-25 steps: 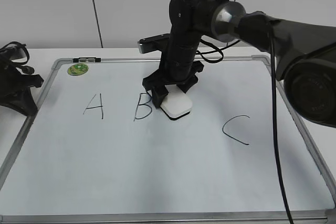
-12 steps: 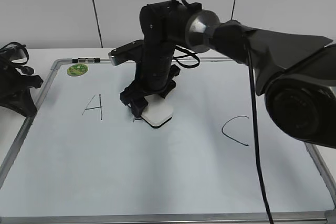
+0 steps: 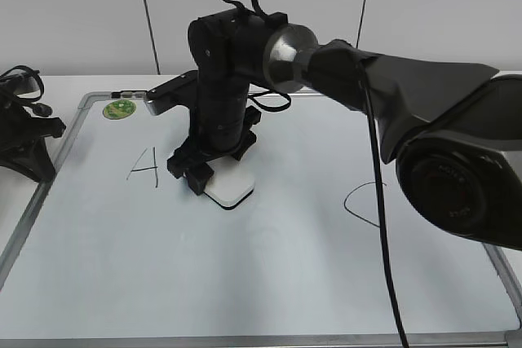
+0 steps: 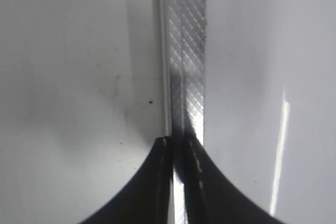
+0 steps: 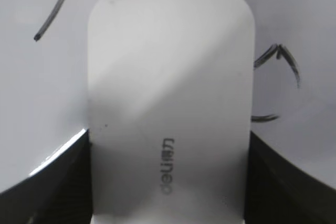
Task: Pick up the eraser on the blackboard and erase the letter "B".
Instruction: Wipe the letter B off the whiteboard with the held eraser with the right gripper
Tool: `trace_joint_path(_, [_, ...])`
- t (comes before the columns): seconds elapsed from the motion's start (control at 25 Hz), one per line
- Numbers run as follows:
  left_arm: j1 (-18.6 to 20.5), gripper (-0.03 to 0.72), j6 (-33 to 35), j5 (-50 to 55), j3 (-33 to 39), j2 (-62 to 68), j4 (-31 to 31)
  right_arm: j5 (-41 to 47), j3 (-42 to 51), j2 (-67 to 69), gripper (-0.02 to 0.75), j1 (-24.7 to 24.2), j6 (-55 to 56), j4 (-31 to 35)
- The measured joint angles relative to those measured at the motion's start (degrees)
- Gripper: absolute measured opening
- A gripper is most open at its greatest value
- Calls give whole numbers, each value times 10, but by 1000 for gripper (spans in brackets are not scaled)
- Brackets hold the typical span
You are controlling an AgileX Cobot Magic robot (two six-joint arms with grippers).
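1. Exterior view: we are reaching our right gripper (image 3: 214, 178) across to left of centre, clamping the eraser (image 3: 227, 190) by its long sides and pressing it flat on the blackboard (image 3: 269, 275). The eraser is lying just right of the "A" (image 3: 145, 167), where the letter "B" should be; from here the arm and the eraser are hiding any strokes. The "C" (image 3: 365, 204) is sitting well apart at the right, the green magnet (image 3: 120, 107) at the upper left. The eraser's long axis is running from upper left to lower right of the frame, its free end pointing lower right.

2. Left wrist view: we are seeing only the board's metal frame (image 4: 186, 56) running top to bottom and dark finger shapes at the bottom edge. Our left gripper (image 4: 177, 182) looks nearly pressed together on nothing, though we cannot tell for sure.

3. Right wrist view: the eraser (image 5: 169, 103) is filling the centre, long axis vertical in the frame, free end toward the top, with the dark fingers (image 5: 44, 182) against both lower sides. Short black remnants of the letter "B" (image 5: 281, 61) are showing just right of the eraser.

4. Judging the step: the wipe is partly done. To finish it well, we are needing steady downward pressure, the dark underside flat, and short overlapping strokes toward those remnants, stopping short of the "A".
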Motion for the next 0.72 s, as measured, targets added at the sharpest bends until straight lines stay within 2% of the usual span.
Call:
trace_joint_path(0.4, [0, 28, 0, 1, 0, 0, 0, -2, 0, 0, 514, 0, 24, -33])
trace_joint_path(0.72, [0, 28, 0, 1, 0, 0, 0, -25, 0, 0, 514, -28, 43, -33])
